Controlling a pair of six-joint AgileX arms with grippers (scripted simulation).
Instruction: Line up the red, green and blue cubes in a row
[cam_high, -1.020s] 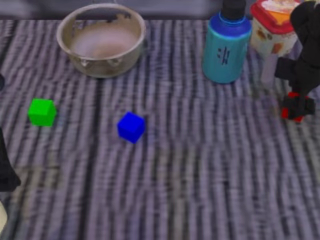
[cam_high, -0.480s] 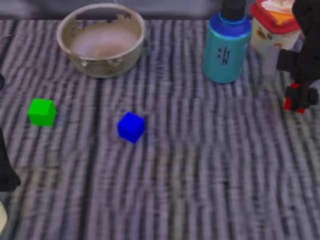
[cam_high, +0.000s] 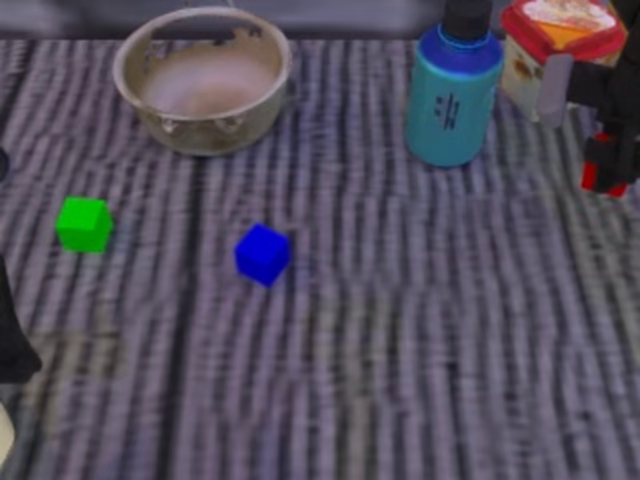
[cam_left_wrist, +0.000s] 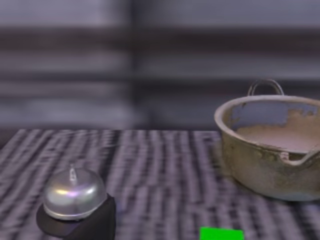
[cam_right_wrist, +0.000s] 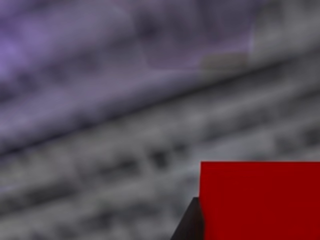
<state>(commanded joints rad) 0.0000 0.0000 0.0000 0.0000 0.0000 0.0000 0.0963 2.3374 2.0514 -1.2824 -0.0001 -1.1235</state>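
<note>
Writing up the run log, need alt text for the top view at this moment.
The right gripper holds the red cube at the table's right edge, near a blue bottle and a red-lidded tub. The green cube and blue cube sit apart on the striped cloth, below a metal pot. The left arm is parked at the left edge.

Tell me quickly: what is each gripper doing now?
Left gripper: parked at the left edge.
Right gripper: closed on the red cube, at the table's right edge.

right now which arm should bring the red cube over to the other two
Right. The right gripper already holds the red cube at the table's right edge. The left arm sits parked at the left edge, nearer the green cube and blue cube.
</note>
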